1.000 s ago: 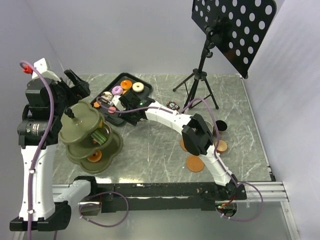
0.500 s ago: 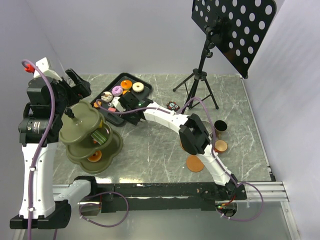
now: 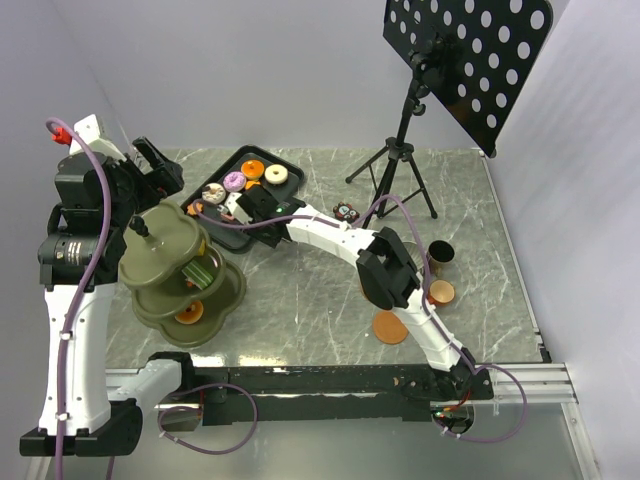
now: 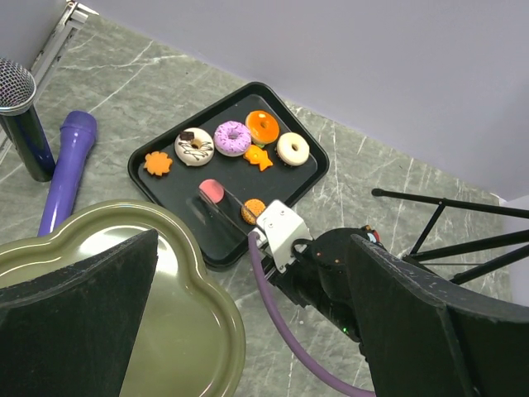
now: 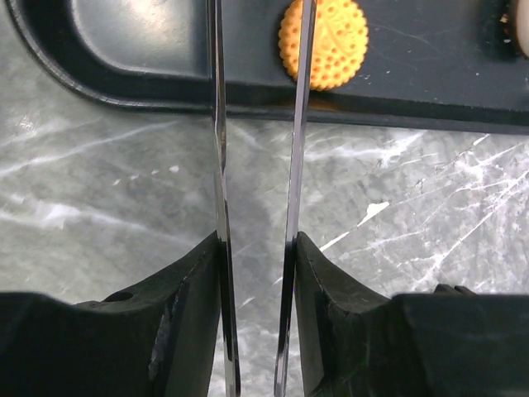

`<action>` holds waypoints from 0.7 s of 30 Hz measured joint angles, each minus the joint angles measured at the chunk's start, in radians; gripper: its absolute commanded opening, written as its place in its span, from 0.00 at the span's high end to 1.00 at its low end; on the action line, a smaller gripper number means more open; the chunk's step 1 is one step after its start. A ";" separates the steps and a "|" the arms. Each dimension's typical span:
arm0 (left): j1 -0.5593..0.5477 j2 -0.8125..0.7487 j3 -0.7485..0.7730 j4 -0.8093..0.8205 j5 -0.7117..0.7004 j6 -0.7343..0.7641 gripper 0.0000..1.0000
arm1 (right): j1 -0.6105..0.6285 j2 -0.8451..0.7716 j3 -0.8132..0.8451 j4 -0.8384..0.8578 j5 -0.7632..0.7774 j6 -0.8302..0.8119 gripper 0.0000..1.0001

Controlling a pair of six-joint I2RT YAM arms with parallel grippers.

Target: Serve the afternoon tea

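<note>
1. The right arm reaches to 11 o'clock on the surface (image 3: 300, 290). The right hand (image 5: 258, 245) is pinching the tongs (image 5: 216, 165), with both blades clamped and a narrow gap between them.
2. In the right wrist view the blades run up over the near rim of the tray (image 5: 124, 58). A round cookie (image 5: 335, 41) lies inside, just right of the right blade, at 1 o'clock from the hand.
3. From the left wrist, a pink piece (image 4: 212, 191) sits right at the tongs' tips. I cannot tell whether the blades grip it.
4. Elsewhere in the tray, a flower cookie (image 4: 155, 162) sits at 9 o'clock.
5. Along the far side there is a row: a drizzled donut (image 4: 195, 146), a purple donut (image 4: 232, 137), an orange donut (image 4: 264, 127) and a cream donut (image 4: 293, 149). A star pastry (image 4: 258, 157) lies just beside the row.
6. The left hand (image 3: 153, 166) hangs high at 9 o'clock, over the stand (image 3: 165, 250). Its fingers (image 4: 78, 306) are spread wide.
7. The stand is at 8 o'clock, with a green piece (image 3: 203, 272) on the middle tier and an orange piece (image 3: 190, 312) on the bottom tier.
8. At 3 to 4 o'clock a dark cup (image 3: 441, 252) stands upright, with a copper piece (image 3: 441, 292) near it. I cannot tell whether that one is a cup or a saucer. A bare saucer (image 3: 390, 326) lies nearer the arm bases.
9. A small dark trinket lies alone at 12 o'clock, near the tripod (image 3: 400, 165).
10. In the left wrist view a microphone (image 4: 18, 107) and a purple handle (image 4: 68, 157) are at 9 o'clock of the tray.
</note>
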 measured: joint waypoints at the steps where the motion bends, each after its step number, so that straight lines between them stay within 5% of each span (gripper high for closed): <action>1: 0.000 0.000 0.000 0.000 0.000 0.000 0.00 | -0.001 -0.003 -0.006 0.011 0.003 0.005 0.68; 21: 0.000 -0.003 0.000 0.002 -0.025 -0.005 0.00 | -0.038 -0.352 -0.333 0.175 -0.103 0.109 0.69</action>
